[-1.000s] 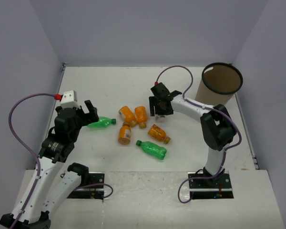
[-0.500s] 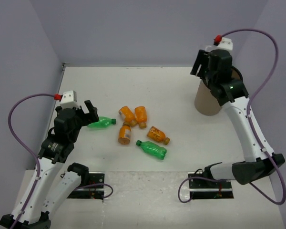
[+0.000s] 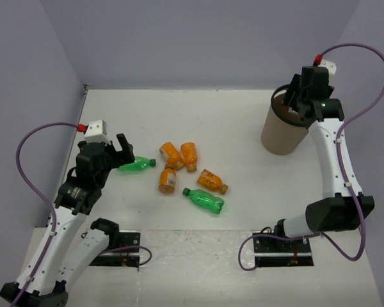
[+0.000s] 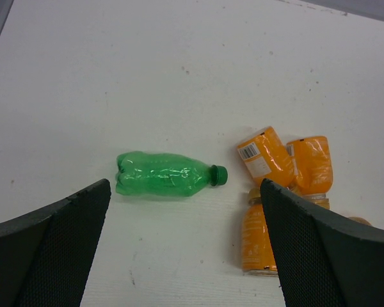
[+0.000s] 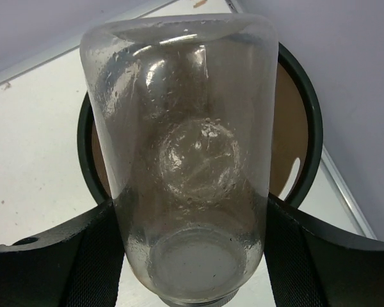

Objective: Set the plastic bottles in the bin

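My right gripper (image 3: 299, 102) is shut on the clear bottle (image 5: 189, 160) and holds it over the open mouth of the tan bin (image 3: 280, 133), whose black rim (image 5: 307, 115) shows behind the bottle. My left gripper (image 3: 120, 152) is open and empty above the table. A green bottle (image 4: 166, 174) lies on its side between and beyond its jaws; it also shows in the top view (image 3: 136, 165). Several orange bottles (image 3: 179, 157) lie clustered mid-table, also in the left wrist view (image 4: 269, 160). A second green bottle (image 3: 205, 200) lies nearer the front.
Grey walls close the table on the left, back and right. The bin stands at the back right corner. The arm bases sit at the near edge, with purple cables looping above each arm.
My right arm swung from mid-table up and right to the bin with the clear bottle, then settled lower over its mouth. The left arm has barely moved.
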Tool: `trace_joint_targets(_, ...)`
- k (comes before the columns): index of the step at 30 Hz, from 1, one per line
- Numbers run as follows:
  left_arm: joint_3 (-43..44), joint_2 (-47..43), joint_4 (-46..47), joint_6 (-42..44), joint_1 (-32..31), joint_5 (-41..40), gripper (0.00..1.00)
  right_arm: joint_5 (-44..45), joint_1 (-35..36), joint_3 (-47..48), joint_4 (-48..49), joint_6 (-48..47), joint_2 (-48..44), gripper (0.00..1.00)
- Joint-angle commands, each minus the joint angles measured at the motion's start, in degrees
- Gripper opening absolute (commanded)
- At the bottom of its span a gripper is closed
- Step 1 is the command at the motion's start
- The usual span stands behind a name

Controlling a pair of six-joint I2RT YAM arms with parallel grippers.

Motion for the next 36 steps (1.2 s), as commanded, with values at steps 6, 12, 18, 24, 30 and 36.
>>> trace_joint_targets(6,-0.25,-0.10,2.76,1.93,-0.06,0.62,1.00,2.81,-0.18,8.23,-4.56,-0.03,4.59,0.93)
trace_joint_targets(12,-0.25,-0.01,2.76,1.93,-0.06,0.53,1.00,1.07,0.35,10.26,-5.19,0.41,1.01,0.99)
trace_joint_targets(18,-0.16,0.17,2.59,1.93,-0.06,-0.08,1.00,-4.99,15.00,1.86,-2.73,-1.43,-7.34,0.99)
trace_joint_targets(24,-0.24,-0.80,2.24,1.58,-0.06,-1.05,1.00,-20.04,33.64,-19.58,2.90,-2.40,-12.72,0.92)
trace_joint_targets(30,-0.07,0.17,2.41,1.58,-0.06,-0.08,1.00,-14.88,49.21,-30.77,7.37,-7.15,-7.54,0.99)
trace_joint_targets(36,-0.16,-0.45,2.32,1.67,-0.06,-0.69,1.00,-10.64,50.45,-31.13,12.03,-6.70,1.95,0.99)
